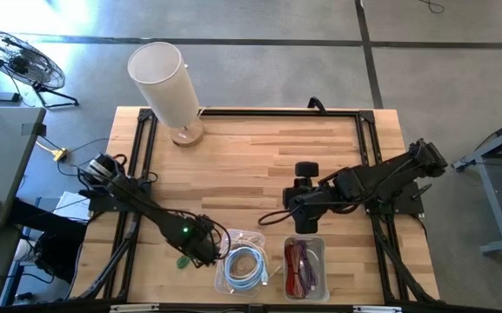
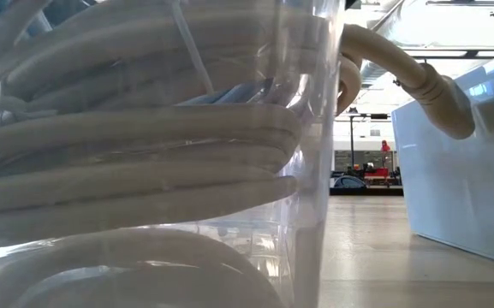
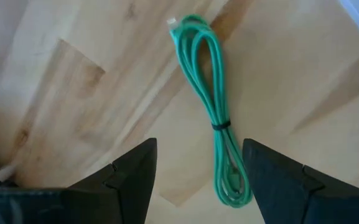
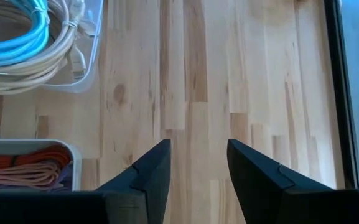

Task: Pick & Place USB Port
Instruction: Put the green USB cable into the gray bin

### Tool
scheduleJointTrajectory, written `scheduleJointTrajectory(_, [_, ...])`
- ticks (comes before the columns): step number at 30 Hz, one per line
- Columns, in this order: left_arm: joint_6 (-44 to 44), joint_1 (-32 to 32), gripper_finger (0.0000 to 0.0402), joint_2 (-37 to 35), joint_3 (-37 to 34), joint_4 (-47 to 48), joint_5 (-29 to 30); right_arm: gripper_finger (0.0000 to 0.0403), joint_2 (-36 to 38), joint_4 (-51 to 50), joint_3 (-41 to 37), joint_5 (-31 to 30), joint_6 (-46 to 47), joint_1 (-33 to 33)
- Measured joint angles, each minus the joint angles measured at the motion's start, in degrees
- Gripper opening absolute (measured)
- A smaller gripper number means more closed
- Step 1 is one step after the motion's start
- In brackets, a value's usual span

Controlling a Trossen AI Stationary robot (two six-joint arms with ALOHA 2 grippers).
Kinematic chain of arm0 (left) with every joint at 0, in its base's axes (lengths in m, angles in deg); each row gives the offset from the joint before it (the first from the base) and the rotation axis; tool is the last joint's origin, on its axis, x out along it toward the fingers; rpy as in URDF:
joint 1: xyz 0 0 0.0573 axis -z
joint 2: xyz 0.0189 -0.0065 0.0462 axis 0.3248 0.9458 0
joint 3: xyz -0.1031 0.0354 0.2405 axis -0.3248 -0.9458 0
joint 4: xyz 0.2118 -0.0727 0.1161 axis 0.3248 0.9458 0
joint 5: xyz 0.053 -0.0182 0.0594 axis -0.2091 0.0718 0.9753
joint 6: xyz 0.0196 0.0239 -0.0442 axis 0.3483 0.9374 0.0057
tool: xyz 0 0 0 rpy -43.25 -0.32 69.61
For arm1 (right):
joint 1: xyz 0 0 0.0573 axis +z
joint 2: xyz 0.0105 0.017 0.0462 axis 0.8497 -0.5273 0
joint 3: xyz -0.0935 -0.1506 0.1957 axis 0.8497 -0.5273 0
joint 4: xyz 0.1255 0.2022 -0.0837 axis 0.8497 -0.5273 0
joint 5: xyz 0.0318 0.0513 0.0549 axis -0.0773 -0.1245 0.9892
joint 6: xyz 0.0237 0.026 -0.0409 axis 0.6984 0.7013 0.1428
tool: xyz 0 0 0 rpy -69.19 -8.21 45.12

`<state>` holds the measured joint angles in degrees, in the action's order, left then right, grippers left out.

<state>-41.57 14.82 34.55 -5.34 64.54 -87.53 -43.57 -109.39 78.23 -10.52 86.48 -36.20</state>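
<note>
So the green cable [image 3: 213, 112] is lying flat on the wooden counter [image 1: 259, 156], a thin looped bundle cinched with a dark tie about halfway along, pale connector at one end. In the high view it's the little green bit [image 1: 182, 261] near the front edge, just left of the clear bin [image 1: 223, 280].

The left gripper [image 3: 199, 177] hangs right over it, fingers spread wide, the lower loop of the cable sitting between them, and nothing is pinched. From above, that gripper [image 1: 200, 250] sits just beside the bin.

The clear bin holds coiled white and light-blue cables [image 1: 245, 265]; the low view is basically filled with those coils pressed up against the bin wall. Next to it on the right is a second bin [image 1: 320, 252] with red and orange cables [image 1: 299, 268].

The right gripper [image 4: 196, 165] is parked over bare wood behind the bins, fingers partly apart, holding nothing.

A white cylindrical lamp [image 1: 165, 83] stands at the back-left of the counter. No readable labels or writing anywhere.
</note>
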Motion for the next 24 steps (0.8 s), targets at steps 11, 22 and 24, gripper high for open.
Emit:
scheduleJointTrajectory(11, [0.20,0.01,0.0232,0.27,0.00,-1.16,-1.15,0.0149,0.00,1.71,0.00,2.39,-1.12,-0.26])
scheduleJointTrajectory(22, [-0.56,0.00,0.0232,0.27,-4.57,-8.42,-4.54,0.0149,0.00,1.67,0.00,2.41,-1.52,-0.24])
scheduleJointTrajectory(24, [-0.67,0.02,0.0232,0.27,-6.53,-10.62,-5.45,0.0149,0.00,1.67,0.00,2.39,-1.52,-0.24])
